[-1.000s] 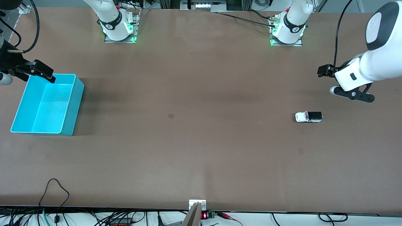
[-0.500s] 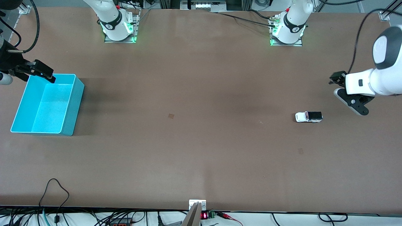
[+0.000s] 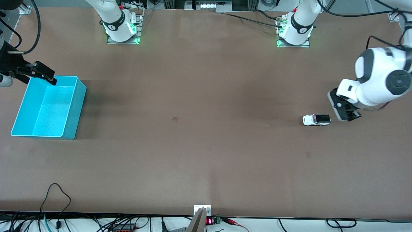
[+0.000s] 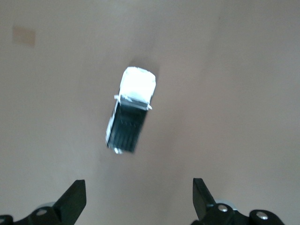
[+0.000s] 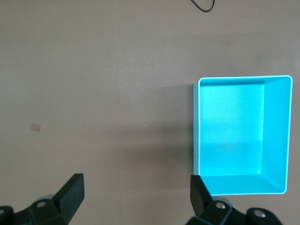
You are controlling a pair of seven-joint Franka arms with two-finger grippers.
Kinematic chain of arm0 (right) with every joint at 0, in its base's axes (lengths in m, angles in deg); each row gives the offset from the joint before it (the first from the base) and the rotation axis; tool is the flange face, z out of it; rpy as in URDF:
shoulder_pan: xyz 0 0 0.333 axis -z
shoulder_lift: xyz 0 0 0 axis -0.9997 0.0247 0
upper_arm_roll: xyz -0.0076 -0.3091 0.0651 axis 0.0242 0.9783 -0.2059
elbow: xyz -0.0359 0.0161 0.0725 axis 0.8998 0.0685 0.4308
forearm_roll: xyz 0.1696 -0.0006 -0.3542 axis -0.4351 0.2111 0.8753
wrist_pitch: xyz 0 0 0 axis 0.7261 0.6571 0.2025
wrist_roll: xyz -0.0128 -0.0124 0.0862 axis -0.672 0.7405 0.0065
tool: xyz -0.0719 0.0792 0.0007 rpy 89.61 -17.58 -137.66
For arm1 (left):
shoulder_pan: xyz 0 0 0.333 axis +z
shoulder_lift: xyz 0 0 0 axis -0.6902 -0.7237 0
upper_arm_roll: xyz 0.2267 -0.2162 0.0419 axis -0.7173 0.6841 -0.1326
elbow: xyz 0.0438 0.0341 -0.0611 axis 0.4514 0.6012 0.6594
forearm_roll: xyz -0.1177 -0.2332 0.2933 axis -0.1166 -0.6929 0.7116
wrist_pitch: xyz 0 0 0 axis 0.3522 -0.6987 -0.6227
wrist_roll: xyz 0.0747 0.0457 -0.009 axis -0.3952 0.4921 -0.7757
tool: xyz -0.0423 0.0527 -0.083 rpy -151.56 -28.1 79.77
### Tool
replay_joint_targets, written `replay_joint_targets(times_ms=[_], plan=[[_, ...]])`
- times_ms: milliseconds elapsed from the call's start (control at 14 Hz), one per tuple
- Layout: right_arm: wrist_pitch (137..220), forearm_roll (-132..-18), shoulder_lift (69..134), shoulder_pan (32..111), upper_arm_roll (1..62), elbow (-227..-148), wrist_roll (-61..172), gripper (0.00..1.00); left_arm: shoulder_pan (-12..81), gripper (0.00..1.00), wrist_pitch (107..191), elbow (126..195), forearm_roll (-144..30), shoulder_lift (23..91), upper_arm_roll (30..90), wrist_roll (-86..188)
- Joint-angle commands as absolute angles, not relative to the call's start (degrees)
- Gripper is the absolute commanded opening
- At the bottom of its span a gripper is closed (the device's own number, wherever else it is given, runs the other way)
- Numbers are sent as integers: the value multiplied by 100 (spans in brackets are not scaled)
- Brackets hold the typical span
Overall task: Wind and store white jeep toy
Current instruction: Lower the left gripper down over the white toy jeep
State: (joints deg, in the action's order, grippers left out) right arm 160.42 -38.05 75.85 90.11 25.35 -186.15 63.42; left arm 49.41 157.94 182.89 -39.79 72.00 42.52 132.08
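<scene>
White body, black rear, white jeep toy

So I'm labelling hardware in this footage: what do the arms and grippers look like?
Both arms are glossy white with dark grey joint caps, on bases lit green. The left gripper and right gripper have black fingers, and black cables trail along the arms.

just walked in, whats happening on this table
The left gripper, fingers open, is up over the brown table beside the small white toy jeep with a black rear roof, which sits untouched toward the left arm's end. Nothing is held yet. The right gripper, also open, waits over the rim of the empty cyan plastic bin at the right arm's end.
</scene>
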Motion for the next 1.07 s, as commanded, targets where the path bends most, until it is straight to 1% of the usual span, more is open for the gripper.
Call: replay_joint_targets(times_ms=[0, 214, 429, 714, 1000], plan=[[16026, -3911, 7513, 9131, 2445, -18621, 6232, 100, 4971, 100, 16693, 18818, -3875, 7105, 4276, 13797], [16018, -3911, 7513, 9131, 2445, -18621, 6232, 100, 4971, 100, 17204, 18827, -3875, 6710, 4293, 14218], [16018, -3911, 7513, 9131, 2445, -18630, 6232, 100, 5032, 100, 17468, 18827, -3875, 6376, 4302, 14360], [16027, -3911, 7513, 9131, 2445, -18630, 6232, 100, 5032, 100, 17889, 18818, -3875, 6234, 4302, 14360], [16027, -3911, 7513, 9140, 2445, -18630, 6232, 100, 5076, 100, 18312, 18818, -3875, 5953, 4311, 14360]])
